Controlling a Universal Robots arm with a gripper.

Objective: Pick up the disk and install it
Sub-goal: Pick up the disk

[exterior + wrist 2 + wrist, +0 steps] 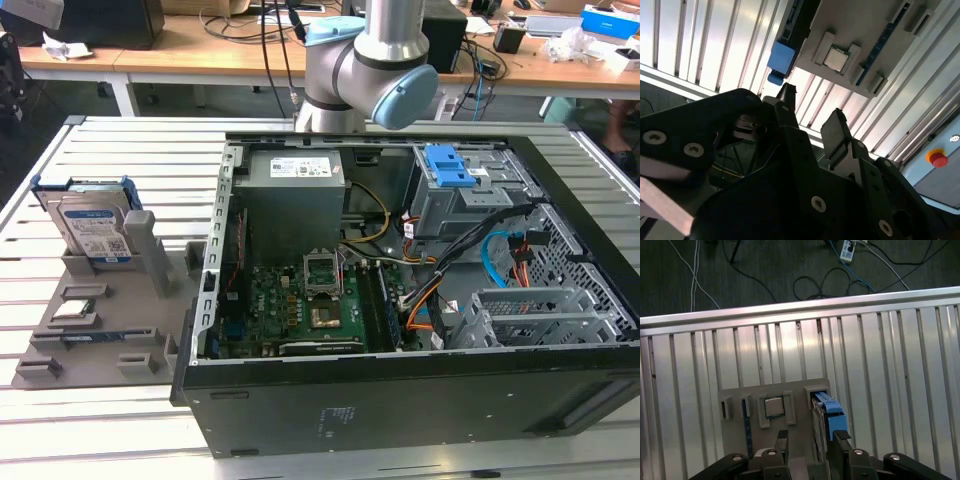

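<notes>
The disk (95,228) stands on its edge in a grey holder (150,262) on the bench (130,160), to the exterior view's left of the open computer case (400,400). The pincer (811,441) is open wide and holds nothing.

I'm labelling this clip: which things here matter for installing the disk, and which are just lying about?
Job: disk, gripper with open fingers, open computer case.
Lying about: square chip, red button.
</notes>
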